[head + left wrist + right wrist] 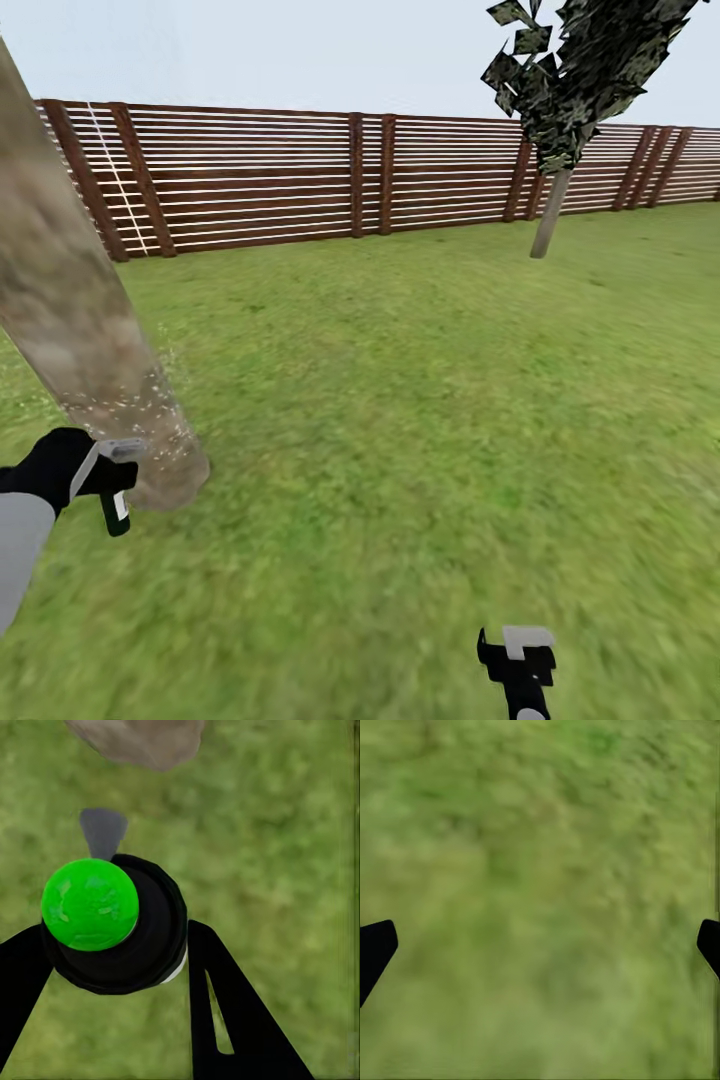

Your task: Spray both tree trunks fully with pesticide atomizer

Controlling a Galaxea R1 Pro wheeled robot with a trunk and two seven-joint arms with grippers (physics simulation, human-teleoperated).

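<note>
Pick-up step judged complete: pesticide atomizer (116, 512) off the floor (400, 450), clamped between the fingers of the left gripper (112, 470) and hanging just beside the base of the near tree trunk (70, 300). Left wrist view: two black fingers (225, 1012) closed against the dark bottle body, a bright green disc facing the camera at its end, grass beneath, foot of the trunk just beyond.

Spraying of the near tree trunk under way: fine pale speckles on the lower bark, close above the left gripper, with a few more in the air alongside. Higher on the near tree trunk, no speckles visible; coverage judged partial. Upper trunk cut by the frame edge, extent there not determinable.

Second tree (560, 100) well apart from the near tree trunk, close to the wooden fence (350, 180); no speckles discernible on its thin-looking stem at this range. Treatment there judged outstanding.

Right gripper (515, 650) low over grass, well away from the near tree trunk; fingers spread wide, nothing between them.

Open room: unbroken lawn from the near tree trunk to the second tree, no obstacles visible. Boundaries: fence behind both trees. Tight clearance at the near tree trunk only, left gripper almost against the bark.
</note>
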